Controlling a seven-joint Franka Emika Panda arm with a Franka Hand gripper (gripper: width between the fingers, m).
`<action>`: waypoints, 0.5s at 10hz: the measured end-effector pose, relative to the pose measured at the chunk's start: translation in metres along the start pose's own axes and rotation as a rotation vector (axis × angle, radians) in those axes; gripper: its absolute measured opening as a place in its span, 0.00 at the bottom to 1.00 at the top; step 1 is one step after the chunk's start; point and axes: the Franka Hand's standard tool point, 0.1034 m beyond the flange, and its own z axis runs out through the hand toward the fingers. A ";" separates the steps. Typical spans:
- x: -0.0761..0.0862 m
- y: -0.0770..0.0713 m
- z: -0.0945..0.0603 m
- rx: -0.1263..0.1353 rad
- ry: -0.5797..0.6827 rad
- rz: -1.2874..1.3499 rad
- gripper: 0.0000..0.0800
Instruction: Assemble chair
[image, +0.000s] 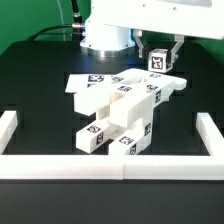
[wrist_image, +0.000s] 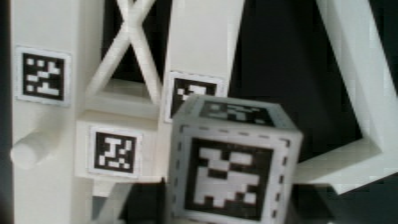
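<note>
Sprawling mid-table, the half-built chair (image: 118, 108) runs lengthwise diagonally, from near the front border wall (image: 100, 167) toward the exterior view's right rear. Just above that far end, the gripper (image: 160, 60) pinches a small tagged block (image: 157, 63).

A black table (image: 30, 100) fills the scene, matte and dark; a low white wall (image: 110, 168) borders it along the front and part of the way up both sides; behind, a green backdrop (image: 25, 15) shows at both upper corners; a grey strip (image: 110, 200) lies below the front wall; the light is soft and even, with faint shadows.
</note>
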 end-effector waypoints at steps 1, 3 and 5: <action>0.000 0.000 0.000 0.000 0.000 0.000 0.36; 0.003 0.007 0.012 -0.029 -0.002 -0.058 0.36; 0.019 0.014 0.009 -0.035 0.007 -0.093 0.36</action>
